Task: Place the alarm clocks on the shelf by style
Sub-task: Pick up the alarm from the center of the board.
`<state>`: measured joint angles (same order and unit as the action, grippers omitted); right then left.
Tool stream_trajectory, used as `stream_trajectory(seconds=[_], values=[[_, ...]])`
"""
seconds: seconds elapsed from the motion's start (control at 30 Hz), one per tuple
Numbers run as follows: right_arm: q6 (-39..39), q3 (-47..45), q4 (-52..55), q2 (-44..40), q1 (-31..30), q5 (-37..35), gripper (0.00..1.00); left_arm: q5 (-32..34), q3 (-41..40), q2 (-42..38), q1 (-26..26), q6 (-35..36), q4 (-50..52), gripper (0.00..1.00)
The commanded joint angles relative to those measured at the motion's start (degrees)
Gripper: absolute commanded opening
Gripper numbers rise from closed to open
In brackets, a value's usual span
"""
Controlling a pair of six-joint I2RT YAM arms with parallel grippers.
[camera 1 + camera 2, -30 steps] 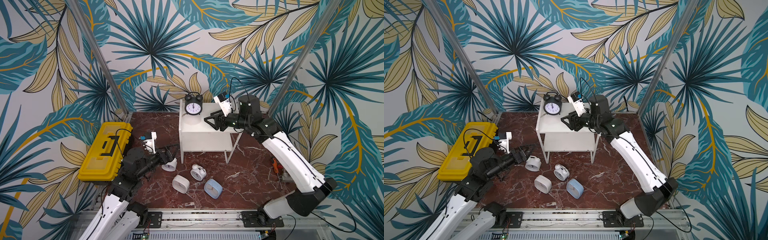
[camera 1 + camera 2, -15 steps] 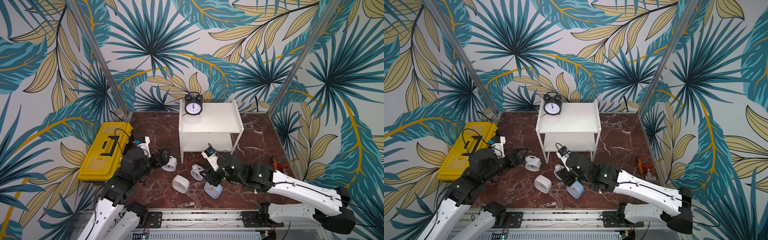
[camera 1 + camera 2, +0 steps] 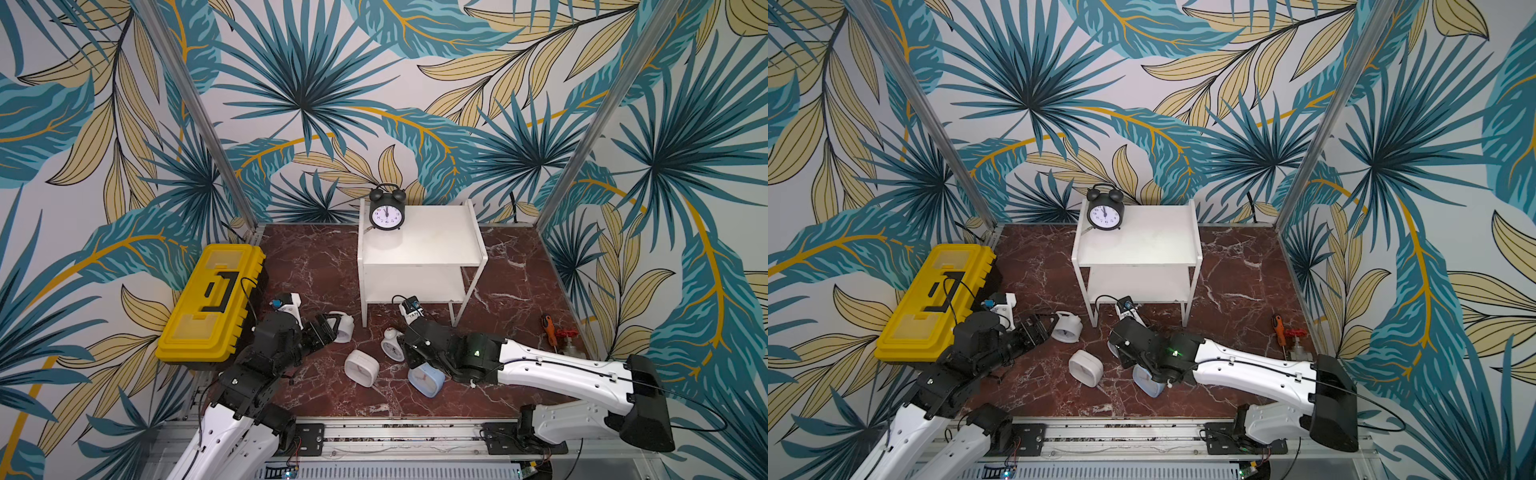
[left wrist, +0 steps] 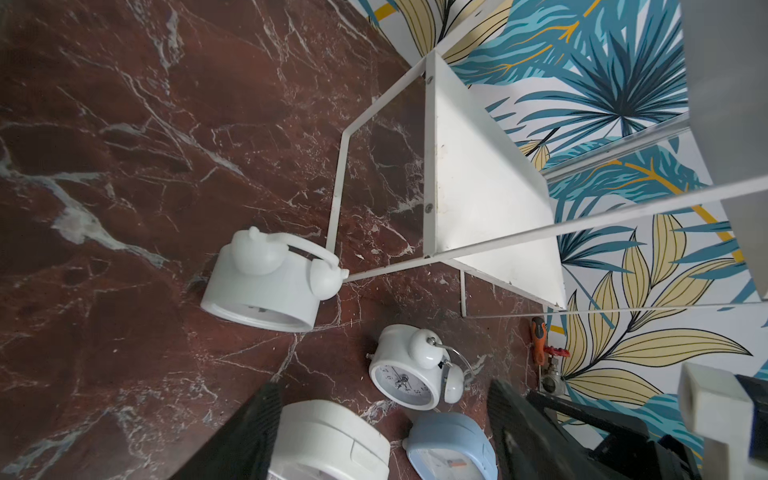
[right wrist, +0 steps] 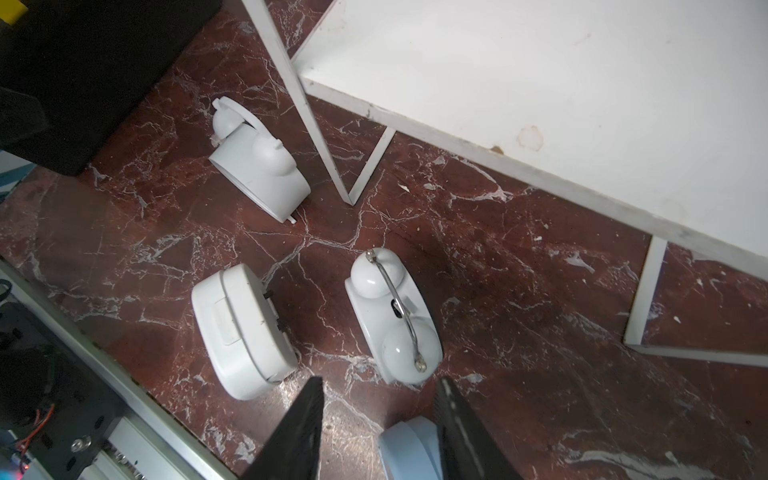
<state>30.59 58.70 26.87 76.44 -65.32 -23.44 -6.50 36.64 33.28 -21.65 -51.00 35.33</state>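
**A:** Where are the alarm clocks?

**B:** Only the black twin-bell clock (image 3: 386, 211) is on the shelf (image 3: 436, 245). It stands upright at a back corner of the top board, dial facing forward. The other four are on the red marble tabletop (image 3: 316, 266) in front of the shelf.

**A:** Which sits where?

**B:** The larger white twin-bell clock (image 3: 344, 328) stands upright by the shelf's front leg on the left gripper's side. The smaller white twin-bell clock (image 3: 390, 350) stands just in front of the shelf. The white rounded-square clock (image 3: 361, 368) and the light blue clock (image 3: 426, 381) lie closer to the front edge, apart from each other.

**A:** And the left gripper?

**B:** The left gripper (image 4: 384, 386) has its fingers spread wide with nothing between them. In both top views it sits just beside the larger white twin-bell clock; I cannot tell whether it touches.

**A:** The right one?

**B:** The right gripper (image 5: 380, 384) is still well above the clocks, with nothing between its jaws. Neither finger (image 5: 461, 428) touches the light blue clock below them, so it is not clamped.

**A:** Anything else around?

**B:** A closed yellow toolbox (image 3: 212, 303) on the left gripper's side. An orange-handled screwdriver (image 3: 548, 328) and a red-wheeled valve (image 3: 568, 338) lie together on the right gripper's side.
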Motion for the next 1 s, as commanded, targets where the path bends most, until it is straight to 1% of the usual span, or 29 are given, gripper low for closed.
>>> stream_trajectory(seconds=[0.0,0.17,0.27,0.4,0.6,0.8,0.97], values=[[-0.3,1.0,-2.5,2.2,1.1,0.6,0.44,0.8,-1.7,1.6,0.1,-1.9,-6.2,0.79],[-0.1,1.0,-2.7,3.7,2.8,2.7,0.45,0.4,-1.9,2.4,0.2,-2.3,-8.1,0.76],[0.5,0.9,-2.6,4.3,3.6,3.8,0.48,2.0,-1.5,1.2,0.2,-1.7,-7.0,0.76],[0.9,0.7,-3.2,5.7,4.6,5.8,0.47,3.1,-1.9,0.3,0.3,-1.8,-6.2,0.75],[1.2,0.7,-3.9,7.7,4.9,6.6,0.41,3.1,-2.4,1.5,0.3,-1.6,-6.9,0.73],[0.1,1.7,-3.1,8.9,5.3,6.6,0.27,2.7,-2.8,2.4,0.3,-1.6,-8.4,0.71],[-0.4,1.7,-2.3,8.8,5.4,6.6,0.21,2.1,-3.7,3.5,0.3,-2.1,-10.4,0.7]])
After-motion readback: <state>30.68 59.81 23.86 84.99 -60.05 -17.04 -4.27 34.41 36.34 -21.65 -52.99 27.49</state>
